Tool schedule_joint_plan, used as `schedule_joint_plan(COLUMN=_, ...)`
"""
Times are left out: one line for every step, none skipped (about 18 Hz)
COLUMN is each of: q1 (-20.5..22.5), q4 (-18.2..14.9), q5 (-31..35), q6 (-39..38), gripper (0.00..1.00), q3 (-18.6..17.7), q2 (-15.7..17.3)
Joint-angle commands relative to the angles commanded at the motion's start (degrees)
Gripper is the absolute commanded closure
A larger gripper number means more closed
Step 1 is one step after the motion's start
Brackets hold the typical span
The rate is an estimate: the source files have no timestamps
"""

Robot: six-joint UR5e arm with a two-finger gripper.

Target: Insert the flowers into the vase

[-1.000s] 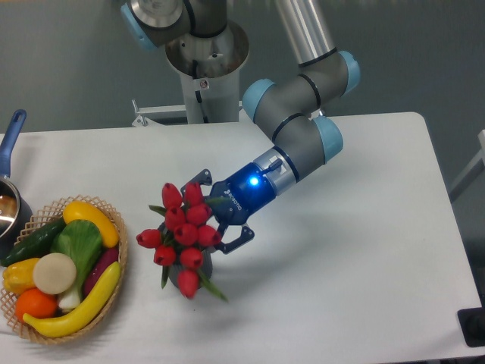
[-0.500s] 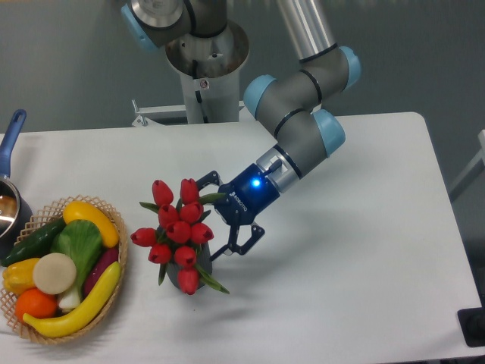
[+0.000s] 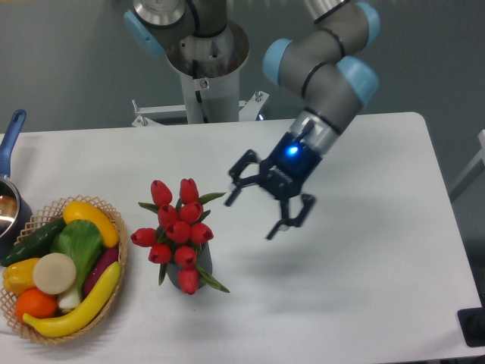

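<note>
The flowers, a bunch of red tulip buds with green leaves, stand in the vase. Only the lower dark grey part of the vase shows beneath the buds and leaves. My gripper hangs open in the air to the right of the bunch and holds nothing. A clear gap separates its fingers from the flowers.
A wicker basket with fake fruit and vegetables sits at the left front. A blue-handled metal pot stands at the left edge. The arm's base column rises behind the table.
My gripper has let go of the flowers and pulled back to the right. The flowers stay upright in the vase.
</note>
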Motion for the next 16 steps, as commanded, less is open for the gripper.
schedule_joint_plan(q1=1.23, q4=0.00, q5=3.16, q6=0.00, gripper=0.00, q3=0.00, q2=1.23)
schedule_joint_plan(q1=2.55, q4=-0.09, q5=5.89, q6=0.00, gripper=0.00, q3=0.35, q2=2.20)
schedule_joint_plan(q1=3.86, q4=-0.09, q5=7.22, q6=-0.09, gripper=0.00, q3=1.14, q2=2.73)
schedule_joint_plan(q1=4.92, q4=0.00, q5=7.59, q6=0.00, gripper=0.00, q3=2.01, q2=2.73)
schedule_joint_plan(q1=5.63, q4=-0.09, q5=8.20, q6=0.00, gripper=0.00, q3=2.89, q2=2.91)
schedule_joint_plan(q1=6.24, q4=-0.26, q5=10.03, q6=0.09, gripper=0.00, q3=3.42, q2=3.95)
schedule_joint_plan(q1=6.86, q4=-0.44, q5=13.09, q6=0.17, gripper=0.00, q3=4.30, q2=5.18)
schedule_joint_plan(q1=7.82, q4=-0.79, q5=16.26, q6=0.61, gripper=0.00, q3=5.09, q2=5.98)
schedule_joint_plan(q1=8.18, q4=-1.31, q5=18.73, q6=2.27, gripper=0.00, q3=5.53, q2=6.33)
schedule_joint_plan(q1=8.45, q4=-2.62, q5=20.93, q6=5.59, gripper=0.00, q3=6.15, q2=7.03)
schedule_joint_plan(q1=8.97, q4=-4.90, q5=23.21, q6=9.28, gripper=0.00, q3=6.50, q2=7.82)
schedule_joint_plan(q1=9.93, q4=-7.71, q5=25.58, q6=13.14, gripper=0.00, q3=6.94, q2=8.62)
schedule_joint_plan(q1=10.99, q4=-10.43, q5=27.61, q6=17.53, gripper=0.00, q3=7.55, q2=9.06)
schedule_joint_plan(q1=11.95, q4=-12.90, q5=29.02, q6=21.84, gripper=0.00, q3=8.34, q2=9.41)
schedule_joint_plan(q1=13.01, q4=-14.92, q5=30.17, q6=25.71, gripper=0.00, q3=8.96, q2=9.68)
schedule_joint_plan(q1=14.24, q4=-16.60, q5=30.96, q6=29.14, gripper=0.00, q3=9.14, q2=10.11)
